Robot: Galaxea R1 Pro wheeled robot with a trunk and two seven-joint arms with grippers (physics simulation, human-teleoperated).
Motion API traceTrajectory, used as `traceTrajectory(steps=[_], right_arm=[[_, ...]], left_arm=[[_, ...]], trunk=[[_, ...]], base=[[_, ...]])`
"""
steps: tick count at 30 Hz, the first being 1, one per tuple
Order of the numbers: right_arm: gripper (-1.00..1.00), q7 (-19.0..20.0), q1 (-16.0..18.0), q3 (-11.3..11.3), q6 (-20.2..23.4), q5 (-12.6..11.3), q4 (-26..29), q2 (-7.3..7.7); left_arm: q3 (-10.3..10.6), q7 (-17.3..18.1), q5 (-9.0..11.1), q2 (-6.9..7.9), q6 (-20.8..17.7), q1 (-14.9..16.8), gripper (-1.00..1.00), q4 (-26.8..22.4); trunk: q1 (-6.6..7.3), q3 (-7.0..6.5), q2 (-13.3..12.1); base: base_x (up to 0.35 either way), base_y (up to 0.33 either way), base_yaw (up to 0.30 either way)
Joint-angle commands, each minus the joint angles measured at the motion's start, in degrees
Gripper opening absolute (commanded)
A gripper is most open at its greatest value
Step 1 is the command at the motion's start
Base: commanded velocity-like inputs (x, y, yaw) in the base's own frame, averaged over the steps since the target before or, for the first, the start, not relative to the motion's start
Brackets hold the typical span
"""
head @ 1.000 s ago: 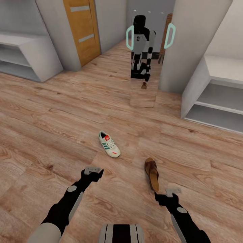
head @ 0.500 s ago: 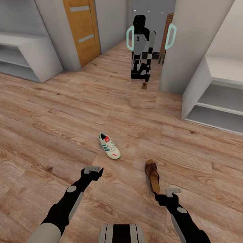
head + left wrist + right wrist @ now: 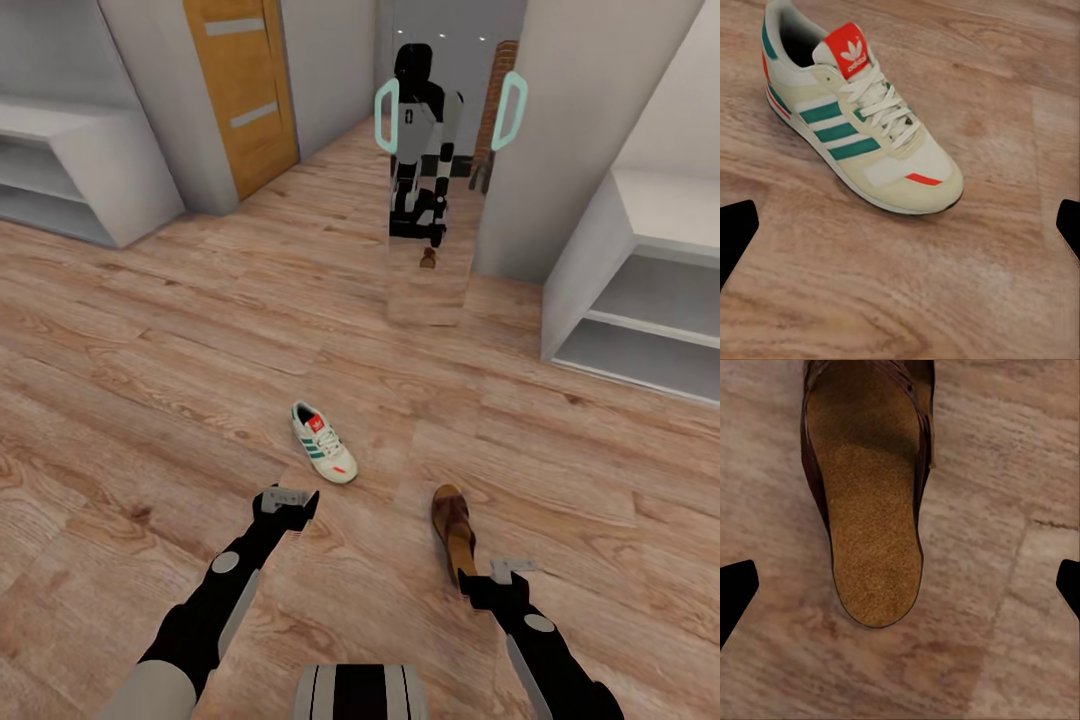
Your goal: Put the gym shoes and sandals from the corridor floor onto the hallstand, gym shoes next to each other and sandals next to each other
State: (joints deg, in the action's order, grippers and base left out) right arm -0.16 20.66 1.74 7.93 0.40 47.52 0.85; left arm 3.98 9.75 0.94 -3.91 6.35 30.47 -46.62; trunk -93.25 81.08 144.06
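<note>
One cream gym shoe [image 3: 323,455] with green stripes and a red tongue lies on the wood corridor floor [image 3: 150,380]. My left gripper [image 3: 290,497] hovers just short of it, open. In the left wrist view the gym shoe [image 3: 851,120] lies beyond the widely spread fingertips [image 3: 736,232] of the left gripper [image 3: 900,229]. One brown sandal [image 3: 453,530] lies to the shoe's right. My right gripper [image 3: 497,573] hangs open at its near end. The right wrist view has the sandal [image 3: 870,510] with its tan insole reaching between the spread fingers of the right gripper [image 3: 900,589].
A low white open-shelf bench [image 3: 90,165] stands at the far left and another [image 3: 640,300] at the right; which one is the hallstand I cannot tell. A mirror [image 3: 440,150] with mint handles reflects the robot straight ahead. A wooden door [image 3: 240,90] is at the back left.
My left arm has reached forward toward the gym shoe. The view has shifted a little, so the shoe and sandal sit slightly nearer to both grippers.
</note>
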Motion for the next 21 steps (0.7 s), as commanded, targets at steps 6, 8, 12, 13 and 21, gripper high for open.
traceTrajectory(steps=[6, 8, 12, 13, 21], right_arm=[[1.00, -0.02, 0.00, 0.06, 0.33, 0.04, 0.12, -0.01], [1.00, -0.02, 0.00, 0.08, 0.33, 0.04, 0.12, -0.01], [1.00, -0.02, 0.00, 0.09, 0.33, 0.04, 0.12, -0.02], [1.00, -0.02, 0.00, 0.10, 0.33, 0.04, 0.12, -0.01], [1.00, -0.02, 0.00, 0.10, 0.40, -0.02, 0.17, -0.03]], left_arm=[[0.04, 0.18, 0.02, -0.36, 0.28, 0.03, 1.00, 0.16], [0.05, 0.18, 0.02, -0.37, 0.30, 0.03, 1.00, 0.16], [0.06, 0.18, 0.02, -0.39, 0.31, 0.03, 1.00, 0.15], [0.06, 0.18, 0.02, -0.39, 0.32, 0.03, 1.00, 0.17], [0.07, 0.18, 0.03, -0.46, 0.26, 0.03, 1.00, 0.20]], trunk=[[-0.02, 0.04, 0.01], [-0.02, 0.04, 0.01], [-0.02, 0.04, 0.01], [-0.02, 0.04, 0.01], [-0.02, 0.04, 0.01]], base=[[0.149, 0.000, 0.000], [0.058, 0.000, 0.000], [0.030, 0.000, 0.000], [0.017, 0.000, 0.000], [0.048, 0.025, 0.000]])
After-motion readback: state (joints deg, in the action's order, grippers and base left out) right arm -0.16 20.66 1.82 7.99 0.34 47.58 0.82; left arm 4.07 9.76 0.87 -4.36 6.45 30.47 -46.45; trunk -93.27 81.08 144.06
